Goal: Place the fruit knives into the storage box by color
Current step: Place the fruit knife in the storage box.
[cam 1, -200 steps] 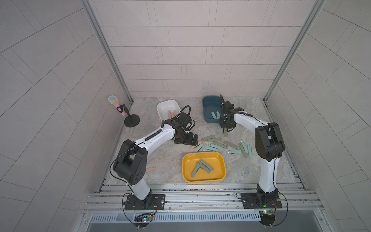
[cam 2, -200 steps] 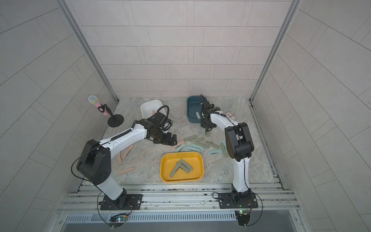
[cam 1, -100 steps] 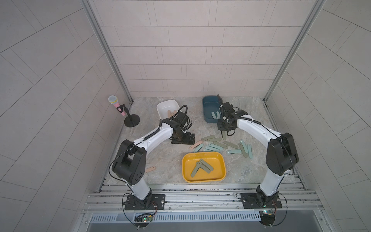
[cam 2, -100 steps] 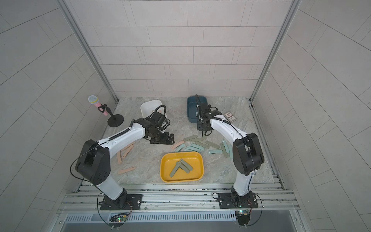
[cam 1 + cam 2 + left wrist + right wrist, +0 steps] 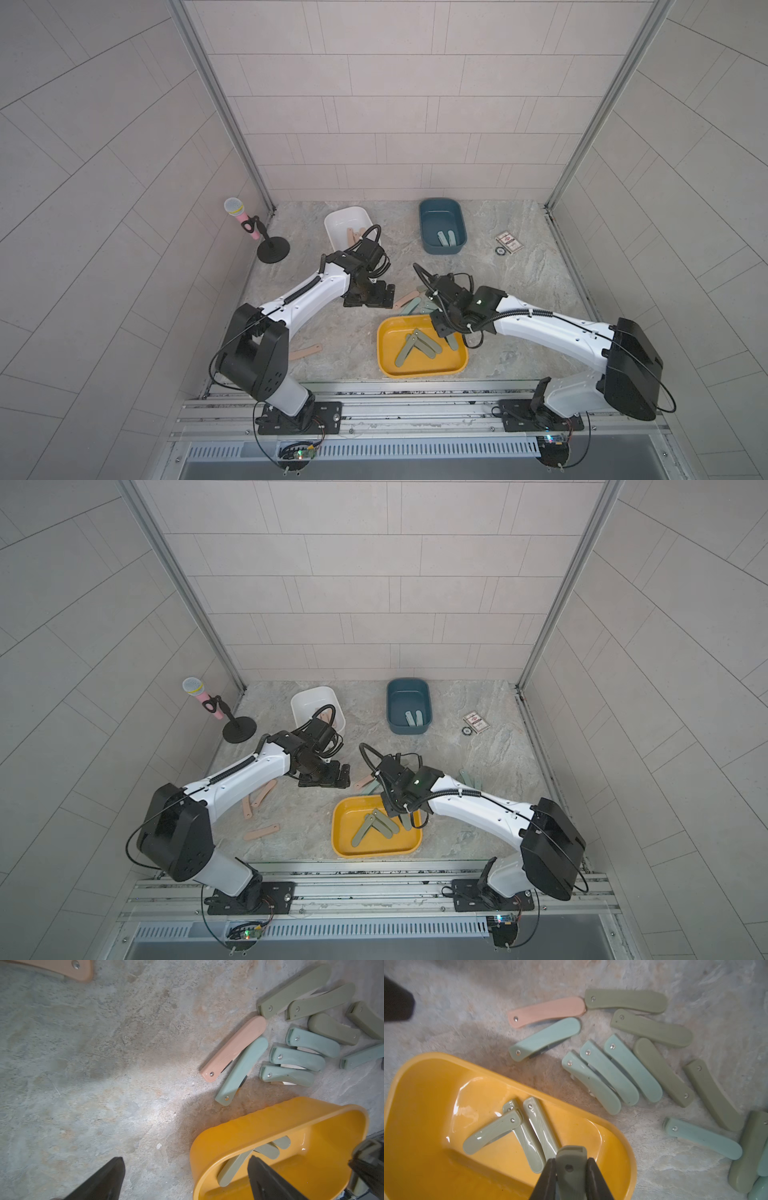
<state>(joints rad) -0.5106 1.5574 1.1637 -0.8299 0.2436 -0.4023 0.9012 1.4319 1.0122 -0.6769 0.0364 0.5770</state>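
My right gripper (image 5: pixel 571 1167) is shut on an olive-green fruit knife (image 5: pixel 571 1157) and hangs over the yellow storage box (image 5: pixel 425 1126), where three olive knives (image 5: pixel 492 1132) lie. In both top views it sits at the box's far right corner (image 5: pixel 446 332) (image 5: pixel 401 808). My left gripper (image 5: pixel 185 1160) stands open and empty over the floor beside the yellow box (image 5: pixel 259 1126). A peach knife (image 5: pixel 233 1049) and several teal and olive ones (image 5: pixel 297 1058) lie loose ahead of it. The white box (image 5: pixel 347 216) holds peach knives. The blue box (image 5: pixel 440 208) holds teal knives (image 5: pixel 445 237).
More peach knives (image 5: pixel 261 832) lie on the floor under my left arm. A pink microphone on a black stand (image 5: pixel 249 224) is at the back left. A small card box (image 5: pixel 509 242) lies at the back right. Metal rails run along the front edge.
My right gripper has swung from beside the blue box toward the front and now hangs over the yellow box. The left arm has barely moved.
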